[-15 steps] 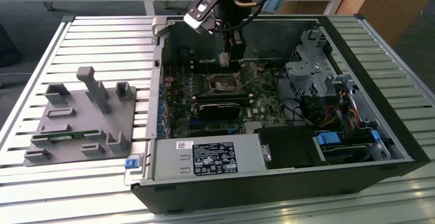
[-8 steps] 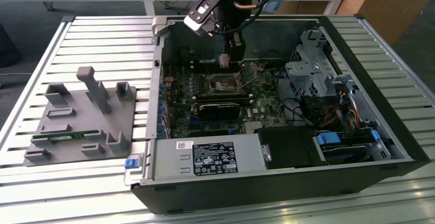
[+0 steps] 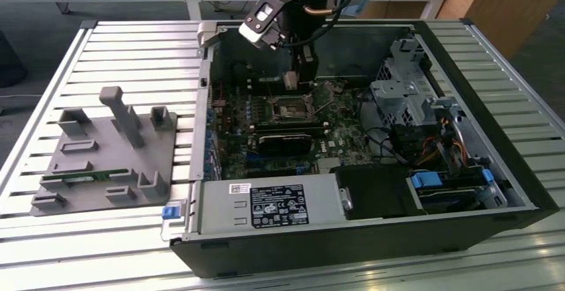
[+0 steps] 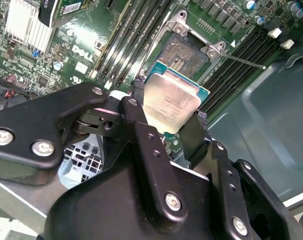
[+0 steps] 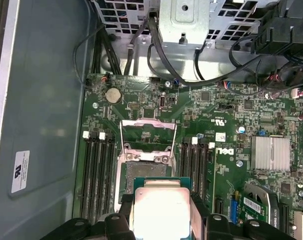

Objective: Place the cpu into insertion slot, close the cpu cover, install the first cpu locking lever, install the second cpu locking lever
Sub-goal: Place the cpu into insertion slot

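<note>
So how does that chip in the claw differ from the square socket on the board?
The cpu has a silver-grey metal top; the insertion slot has a dark centre inside a silver rim. The cpu is clamped in the gripper, off the board; the insertion slot sits fixed in the green circuit board, uncovered and empty. Both are square and look alike in size.

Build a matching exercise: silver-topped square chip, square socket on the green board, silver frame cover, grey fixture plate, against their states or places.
Things: 1 silver-topped cpu; 2 square insertion slot; 3 silver-frame cpu cover; 4 grey fixture plate.
States: A swung open; B outside the black computer case; C clamped in the gripper; D empty, uncovered.
Pairs: 1-C; 2-D; 3-A; 4-B.
</note>
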### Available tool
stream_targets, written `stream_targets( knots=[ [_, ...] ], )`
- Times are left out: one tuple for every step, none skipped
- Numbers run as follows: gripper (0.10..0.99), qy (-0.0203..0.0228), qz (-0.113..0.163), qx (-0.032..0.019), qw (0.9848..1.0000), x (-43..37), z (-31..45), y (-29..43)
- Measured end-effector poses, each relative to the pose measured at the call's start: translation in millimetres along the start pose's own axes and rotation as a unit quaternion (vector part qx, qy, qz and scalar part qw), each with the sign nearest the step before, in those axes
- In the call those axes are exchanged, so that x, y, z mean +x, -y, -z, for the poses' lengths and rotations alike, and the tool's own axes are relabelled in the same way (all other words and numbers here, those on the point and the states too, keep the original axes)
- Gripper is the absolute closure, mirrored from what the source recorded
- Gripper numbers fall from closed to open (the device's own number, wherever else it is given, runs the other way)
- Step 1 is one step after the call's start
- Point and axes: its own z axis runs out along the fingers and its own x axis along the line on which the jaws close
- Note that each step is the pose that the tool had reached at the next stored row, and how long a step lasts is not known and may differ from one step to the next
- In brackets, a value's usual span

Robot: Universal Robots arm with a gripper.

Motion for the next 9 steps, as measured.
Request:
stream_targets(
  knots=[
    [0.553, 0.0000, 0.000, 0.0000, 1.0000, 0.0, -0.6, 0.1],
    [0.553, 0.0000, 0.000, 0.0000, 1.0000, 0.0, -1.2, 0.1],
    [0.553, 0.0000, 0.000, 0.0000, 1.0000, 0.0, -1.9, 0.2],
    [0.553, 0.0000, 0.000, 0.0000, 1.0000, -0.1, -2.4, 0.2],
    [0.553, 0.0000, 0.000, 0.0000, 1.0000, -0.1, -2.8, 0.3],
    [0.553, 0.0000, 0.000, 0.0000, 1.0000, -0.1, -3.2, 0.3],
    [0.553, 0.0000, 0.000, 0.0000, 1.0000, -0.1, -3.7, 0.4],
    [0.553, 0.0000, 0.000, 0.0000, 1.0000, -0.1, -4.3, 0.4],
    [0.553, 0.0000, 0.000, 0.0000, 1.0000, -0.1, -4.8, 0.5]
  ],
)
